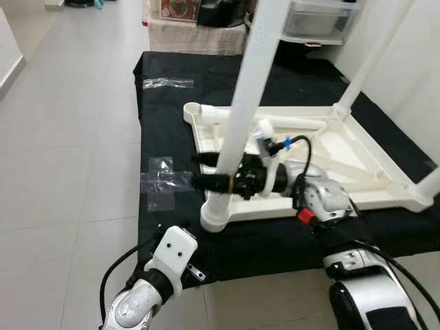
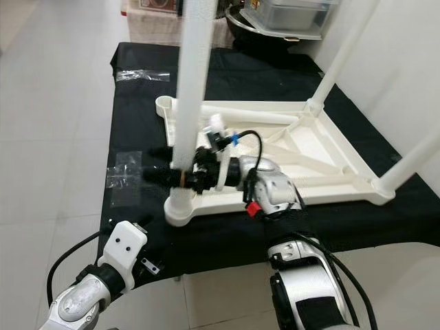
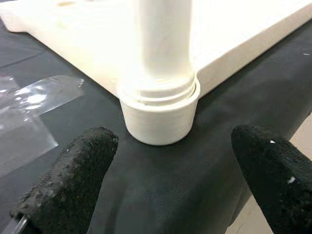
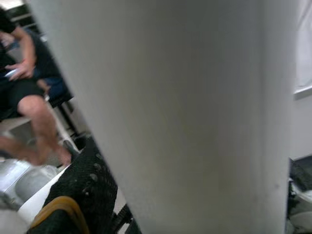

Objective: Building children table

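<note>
A white children's table [image 1: 357, 172] lies upside down on a black cloth [image 1: 179, 137]. A white leg [image 1: 251, 89] stands upright in the near-left corner socket [image 3: 158, 117]. My right gripper [image 1: 206, 170] reaches in from the right and is shut on the leg low down; the leg [image 4: 185, 107] is pressed against one black finger [image 4: 85, 190] in the right wrist view. My left gripper [image 3: 170, 185] is open and low at the cloth's front edge, facing the socket and a short way from it. Its white wrist [image 1: 172, 254] is in the left eye view.
Two more legs [image 1: 375, 58] [image 1: 430, 182] stand at the right corners. A white tube [image 1: 275, 122] lies along the table's far side. Clear plastic wrap [image 1: 165, 182] lies on the cloth's left. A storage bin [image 1: 320, 20] stands behind, with tiled floor [image 1: 62, 137] on the left. A person [image 4: 24, 73] sits nearby.
</note>
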Controlling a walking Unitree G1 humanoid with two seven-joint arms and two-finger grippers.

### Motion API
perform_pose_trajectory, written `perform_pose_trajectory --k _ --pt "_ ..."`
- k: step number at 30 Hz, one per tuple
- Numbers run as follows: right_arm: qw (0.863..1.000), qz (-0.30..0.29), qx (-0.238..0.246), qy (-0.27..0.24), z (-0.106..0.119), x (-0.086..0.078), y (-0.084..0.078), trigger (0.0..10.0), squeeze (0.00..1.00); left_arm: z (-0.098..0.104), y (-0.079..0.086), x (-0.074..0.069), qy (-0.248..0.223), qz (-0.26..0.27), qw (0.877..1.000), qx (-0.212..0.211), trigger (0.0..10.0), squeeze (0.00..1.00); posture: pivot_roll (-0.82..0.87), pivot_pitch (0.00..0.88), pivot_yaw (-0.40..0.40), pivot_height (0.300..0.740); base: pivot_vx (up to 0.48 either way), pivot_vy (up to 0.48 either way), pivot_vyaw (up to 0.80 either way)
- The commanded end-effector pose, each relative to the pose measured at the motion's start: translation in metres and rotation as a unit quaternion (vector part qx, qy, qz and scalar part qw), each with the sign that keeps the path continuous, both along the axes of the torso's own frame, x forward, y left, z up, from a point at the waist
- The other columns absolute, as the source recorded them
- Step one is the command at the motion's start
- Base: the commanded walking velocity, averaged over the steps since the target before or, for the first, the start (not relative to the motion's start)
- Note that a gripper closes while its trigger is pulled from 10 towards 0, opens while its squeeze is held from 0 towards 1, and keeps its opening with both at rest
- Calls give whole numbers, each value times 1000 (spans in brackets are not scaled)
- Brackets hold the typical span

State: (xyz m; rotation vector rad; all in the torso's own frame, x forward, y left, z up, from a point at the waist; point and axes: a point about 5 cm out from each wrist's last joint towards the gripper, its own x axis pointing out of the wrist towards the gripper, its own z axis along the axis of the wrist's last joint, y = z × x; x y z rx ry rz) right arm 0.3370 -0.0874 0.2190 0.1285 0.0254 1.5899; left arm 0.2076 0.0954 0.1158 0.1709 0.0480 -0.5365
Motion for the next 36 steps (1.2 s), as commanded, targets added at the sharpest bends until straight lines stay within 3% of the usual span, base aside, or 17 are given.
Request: perform_pose_trajectory --k 1,12,14,15,16,17,18,20,21,22,23,27,29,30,31,35,36 --pt "1000 23 -5 -7 2 -1 7 0 0 -3 -2 -2 8 -2 1000 -4 10000 0 134 83 -156 740 0 0 0" --pt "993 -105 52 13 0 12 8 0 0 -3 -1 -1 8 -1 1000 -4 10000 0 126 88 -151 740 0 0 0" --pt "983 -172 63 24 -6 17 10 0 0 -3 -1 -1 9 -3 1000 -4 10000 0 126 91 -148 740 0 0 0" --pt "964 -256 60 23 -9 26 10 0 0 -3 -1 -1 9 -3 1000 -4 10000 0 131 92 -149 740 0 0 0" --pt "964 -256 60 23 -9 26 10 0 0 -3 -1 -1 9 -3 1000 -4 10000 0 131 92 -149 740 0 0 0" --pt "915 -401 44 30 -15 39 5 0 0 -3 0 -1 8 -3 1000 -4 10000 0 125 92 -147 740 0 0 0" --pt "915 -401 44 30 -15 39 5 0 0 -3 0 -1 8 -3 1000 -4 10000 0 125 92 -147 740 0 0 0" --pt "748 -661 -16 50 -35 49 -28 0 0 -3 0 -1 9 -4 1000 -3 10000 0 114 94 -137 740 0 0 0" --pt "748 -661 -16 50 -35 49 -28 0 0 -3 0 -1 9 -4 1000 -3 10000 0 114 94 -137 740 0 0 0" --pt "693 -719 -27 53 -40 45 -39 0 0 -3 0 -1 9 -5 1000 -3 10000 0 121 94 -142 740 0 0 0" --pt "660 -749 -27 56 -41 40 -42 0 0 -3 0 -1 9 -6 1000 -2 10000 0 128 96 -142 740 0 0 0" --pt "642 -764 -17 63 -38 34 -35 0 0 -3 0 -1 9 -5 1000 -1 10000 0 129 93 -142 740 0 0 0" --pt "646 -761 -8 63 -33 32 -27 0 0 -3 0 -1 9 -5 1000 -1 10000 0 129 96 -144 740 0 0 0" --pt "663 -746 10 64 -28 32 -17 0 0 -3 1 -1 9 -4 1000 0 10000 0 127 96 -145 740 0 0 0" --pt "689 -722 35 55 -19 31 -3 10000 0 -3 1 -1 9 -4 1000 0 10000 0 127 96 -145 740 0 0 0" --pt "706 -704 56 51 -14 31 6 10000 0 -2 1 -1 9 -4 1000 0 10000 0 125 94 -144 740 0 0 0" --pt "718 -692 67 47 -12 31 9 10000 1000 -3 1 -1 9 -4 1000 0 10000 0 127 93 -145 740 0 0 0"
